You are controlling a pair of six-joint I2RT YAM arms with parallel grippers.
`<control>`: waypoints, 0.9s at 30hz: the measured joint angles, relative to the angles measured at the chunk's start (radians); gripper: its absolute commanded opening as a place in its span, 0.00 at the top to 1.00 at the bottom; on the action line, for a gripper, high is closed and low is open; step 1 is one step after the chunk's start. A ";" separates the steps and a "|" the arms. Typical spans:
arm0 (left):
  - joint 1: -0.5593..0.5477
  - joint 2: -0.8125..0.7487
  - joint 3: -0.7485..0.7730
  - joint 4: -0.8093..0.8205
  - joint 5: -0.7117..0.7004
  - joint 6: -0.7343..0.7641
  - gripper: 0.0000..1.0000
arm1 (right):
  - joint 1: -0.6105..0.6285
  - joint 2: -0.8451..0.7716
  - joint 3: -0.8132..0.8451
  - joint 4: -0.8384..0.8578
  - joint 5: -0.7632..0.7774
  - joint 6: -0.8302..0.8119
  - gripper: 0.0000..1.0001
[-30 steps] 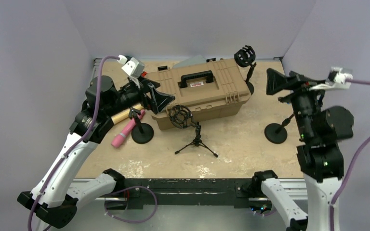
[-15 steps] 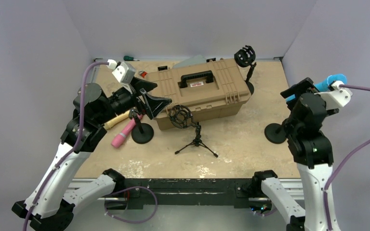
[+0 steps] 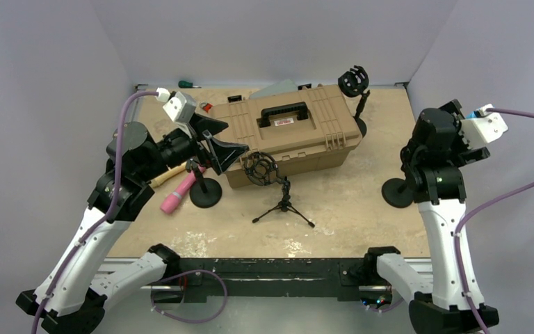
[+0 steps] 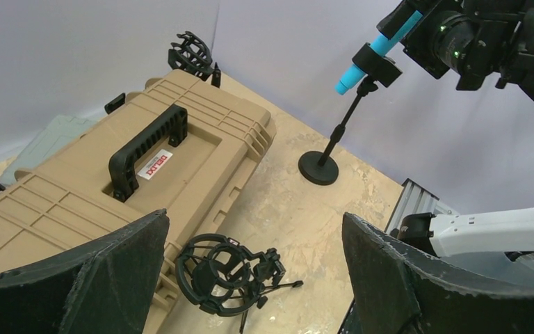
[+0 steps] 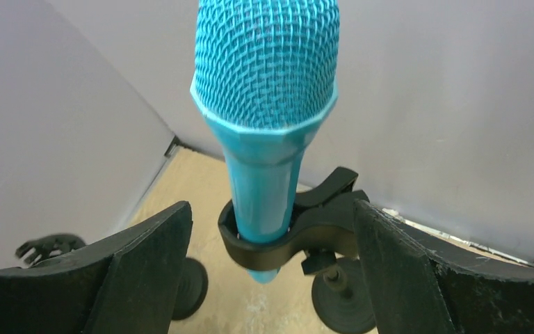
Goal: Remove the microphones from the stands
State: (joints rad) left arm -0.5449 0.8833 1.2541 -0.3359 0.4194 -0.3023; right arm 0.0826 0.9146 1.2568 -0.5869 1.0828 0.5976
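1. Top external view: the tan toolbox (image 3: 288,136) is my landmark. My left gripper (image 3: 217,145) hangs by its left end, fingers released and holding nothing.
2. Right of the toolbox, the stand (image 4: 318,168) rises from a round base.
3. My right gripper (image 5: 271,275) is spread wide on either side of the stand's clip (image 5: 306,233), grasping nothing.
4. The blue microphone (image 5: 268,104) sits in that clip. I judge this to be the approach step. Next I'd close on the body and draw it out along its axis.

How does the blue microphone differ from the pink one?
The blue microphone sits clipped in a stand; the pink microphone lies on the table. The right gripper, open, flanks the blue one; no gripper touches the pink one. Both look handheld.
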 measured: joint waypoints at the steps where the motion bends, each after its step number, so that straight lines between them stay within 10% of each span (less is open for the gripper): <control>1: 0.000 0.000 -0.002 0.000 0.000 0.000 0.08 | -0.019 0.014 0.000 0.018 -0.003 -0.008 0.16; 14: -0.002 0.019 -0.005 0.000 0.001 0.000 0.08 | -0.187 0.081 -0.027 0.209 -0.134 -0.092 0.35; 21: -0.002 0.029 -0.005 0.000 0.000 0.000 0.08 | -0.188 0.068 -0.123 0.285 -0.231 -0.137 0.81; 27: -0.002 0.039 -0.005 0.000 0.000 0.000 0.08 | -0.188 0.019 -0.138 0.275 -0.318 -0.174 1.00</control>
State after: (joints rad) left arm -0.5468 0.9218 1.2488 -0.3363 0.4198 -0.3019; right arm -0.1051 0.9337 1.1191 -0.3115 0.7650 0.4232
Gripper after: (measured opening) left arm 0.920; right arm 0.360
